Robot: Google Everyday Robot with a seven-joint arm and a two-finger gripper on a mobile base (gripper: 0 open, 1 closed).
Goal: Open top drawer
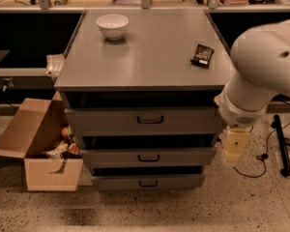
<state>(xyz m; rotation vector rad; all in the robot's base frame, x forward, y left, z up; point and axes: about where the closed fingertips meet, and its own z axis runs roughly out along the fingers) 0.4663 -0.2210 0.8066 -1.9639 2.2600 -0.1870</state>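
camera view looks down on the grey desk (150,62); the top drawer (111,122) sits right under its surface, front looking pushed in, small dark bar handle (150,120) at centre; two smaller-fronted drawers (111,157) stacked below it; big white arm (266,66) looms in at the right, and the gripper (234,146) hangs low just beside the drawer stack's right edge, well apart from the handle; how the jaws stand, can't tell; white bowl (112,25) and dark packet (202,55) rest on the desk; open cardboard box (38,149) on the floor at left
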